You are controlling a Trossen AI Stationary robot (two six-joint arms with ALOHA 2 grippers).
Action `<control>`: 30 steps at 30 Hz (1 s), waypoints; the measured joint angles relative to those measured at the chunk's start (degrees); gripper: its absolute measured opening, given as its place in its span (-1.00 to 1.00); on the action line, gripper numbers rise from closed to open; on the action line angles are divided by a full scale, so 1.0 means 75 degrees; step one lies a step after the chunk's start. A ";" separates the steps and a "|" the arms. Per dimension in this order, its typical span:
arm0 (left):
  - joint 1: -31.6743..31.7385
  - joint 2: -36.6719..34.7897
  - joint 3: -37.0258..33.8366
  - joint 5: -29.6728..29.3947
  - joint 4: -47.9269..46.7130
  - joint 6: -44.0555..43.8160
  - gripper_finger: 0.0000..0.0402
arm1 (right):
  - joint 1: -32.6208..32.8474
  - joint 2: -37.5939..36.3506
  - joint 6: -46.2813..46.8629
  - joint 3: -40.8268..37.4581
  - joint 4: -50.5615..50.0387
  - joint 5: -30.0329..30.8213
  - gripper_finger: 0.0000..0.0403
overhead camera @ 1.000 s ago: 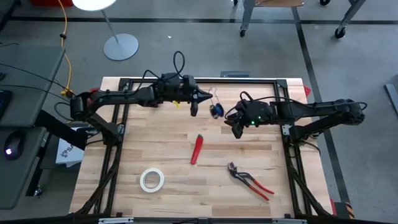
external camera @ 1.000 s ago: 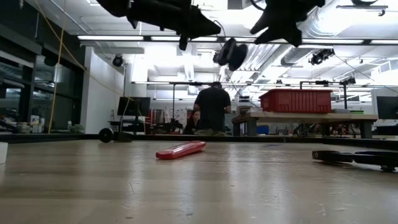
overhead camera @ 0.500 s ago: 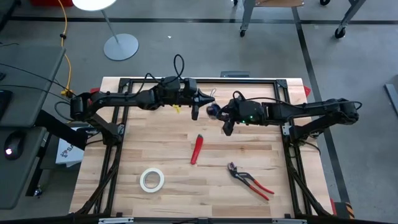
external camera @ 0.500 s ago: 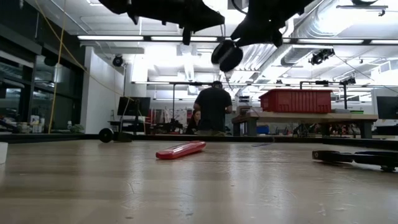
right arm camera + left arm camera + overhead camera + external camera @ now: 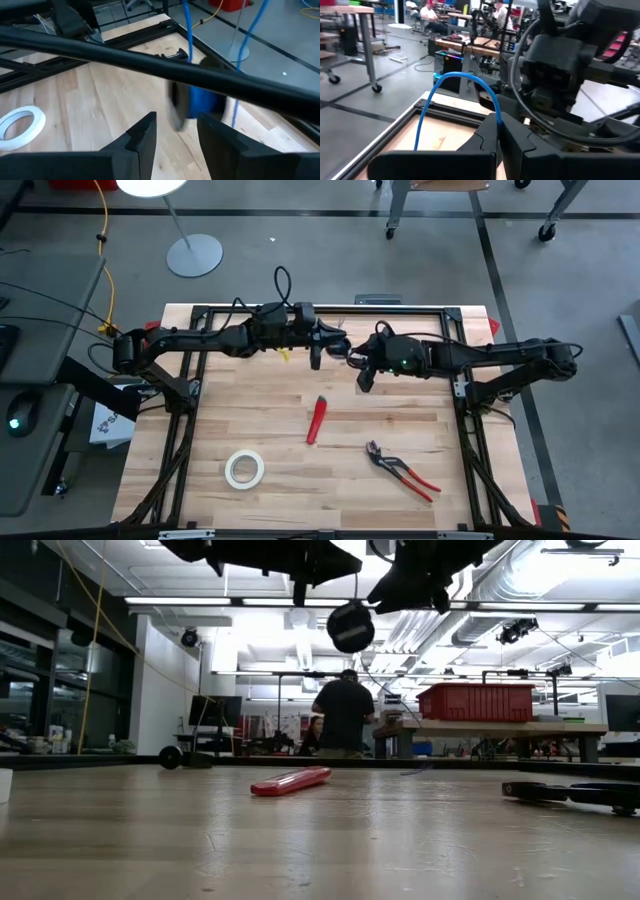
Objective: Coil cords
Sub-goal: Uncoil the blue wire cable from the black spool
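The cord is a thin blue wire (image 5: 451, 76). It arches up out of my left gripper (image 5: 497, 131), which is shut on it high over the far middle of the table (image 5: 338, 345). The wire's small black round spool (image 5: 350, 628) hangs in the air below that gripper, clear of the table. My right gripper (image 5: 176, 134) is open and comes in from the right (image 5: 362, 372). The blurred spool (image 5: 194, 102) lies just beyond its fingertips, and I see no touch. More blue wire (image 5: 188, 30) runs upward behind the spool. My left gripper pinches the blue wire (image 5: 496, 114) between its two fingertips, which point level toward the table's right. One stretch arches up from the fingers and falls back beside the gripper. The spool hangs below on the wire, lifted clear.
A red-handled tool (image 5: 317, 420) lies mid-table, red-handled pliers (image 5: 402, 471) at the near right and a white tape roll (image 5: 244, 469) at the near left. A black frame (image 5: 200, 312) borders the table. People sit in the room beyond (image 5: 342, 715).
My right gripper has moved toward the table's left, closing on my left gripper and the spool, and has rolled and tipped downward. The hanging spool has drifted leftward under my left gripper. Neither gripper has opened or shut.
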 joint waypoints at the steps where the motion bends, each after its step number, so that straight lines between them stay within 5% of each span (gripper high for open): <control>1: 0.0003 0.0000 0.0000 -0.0078 0.0006 -0.0003 -1.00 | -0.0026 -0.0002 -0.0002 0.0000 0.0026 -0.0004 -0.34; 30: -0.0006 0.0003 0.0003 -0.0669 0.0493 -0.0207 -1.00 | -0.0573 -0.0002 -0.0475 0.0000 0.0447 -0.0405 -0.34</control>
